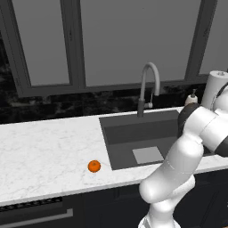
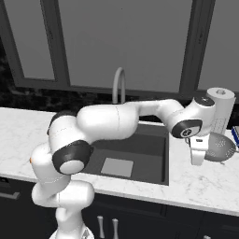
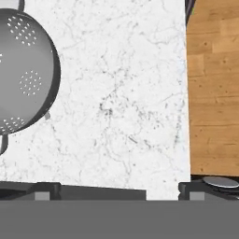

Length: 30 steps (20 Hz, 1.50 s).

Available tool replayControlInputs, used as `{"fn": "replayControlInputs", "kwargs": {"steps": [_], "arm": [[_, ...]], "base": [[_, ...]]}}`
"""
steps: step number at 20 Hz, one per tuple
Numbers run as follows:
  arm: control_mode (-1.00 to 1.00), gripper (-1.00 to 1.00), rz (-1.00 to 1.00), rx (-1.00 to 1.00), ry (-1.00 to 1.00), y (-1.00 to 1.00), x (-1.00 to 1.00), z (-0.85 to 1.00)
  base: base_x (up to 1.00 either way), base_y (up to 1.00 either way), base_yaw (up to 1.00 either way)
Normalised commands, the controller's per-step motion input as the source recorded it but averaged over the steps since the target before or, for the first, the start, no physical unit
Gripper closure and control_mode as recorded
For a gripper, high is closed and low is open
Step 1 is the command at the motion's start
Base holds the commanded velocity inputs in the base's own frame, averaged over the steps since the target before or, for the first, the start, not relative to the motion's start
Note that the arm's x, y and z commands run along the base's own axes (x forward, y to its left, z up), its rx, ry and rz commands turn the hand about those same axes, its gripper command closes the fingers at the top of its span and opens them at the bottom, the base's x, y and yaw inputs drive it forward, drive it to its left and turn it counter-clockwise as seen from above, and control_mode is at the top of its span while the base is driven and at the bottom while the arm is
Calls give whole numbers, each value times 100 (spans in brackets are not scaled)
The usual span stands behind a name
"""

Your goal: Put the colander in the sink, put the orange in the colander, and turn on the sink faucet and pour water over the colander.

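Colander sits on the marble counter right of the sink, in front of the paper-towel roll. Gripper hangs just beside it, sink side, fingers spread fully wide, holding nothing. Orange waits on the counter left of the sink. Judgement: shift toward the colander, straddle its near rim, then close.

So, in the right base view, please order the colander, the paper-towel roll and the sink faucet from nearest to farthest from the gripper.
1. The colander, on the counter just right of the open gripper.
2. The paper-towel roll, upright behind the colander, by the wall.
3. The sink faucet, far to the left, behind the sink.
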Motion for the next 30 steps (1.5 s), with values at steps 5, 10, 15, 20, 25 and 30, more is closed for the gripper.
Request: {"fn": "replayControlInputs", "kwargs": {"steps": [5, 10, 15, 20, 25, 30], "arm": [[-100, -100, 0, 0, 0, -11, 46, -25], [-100, -100, -1, 0, 0, -28, 23, -21], [-100, -100, -1, 0, 0, -33, 21, -13], [-100, -100, -2, 0, 0, -23, 32, -6], [-100, -100, -3, 0, 0, -11, 39, -20], [-100, -100, -5, 0, 0, -4, 29, -34]], "base": [[0, 0, 0], [0, 0, 0], [0, 0, 0], [0, 0, 0], [0, 0, 0], [0, 0, 0]]}}
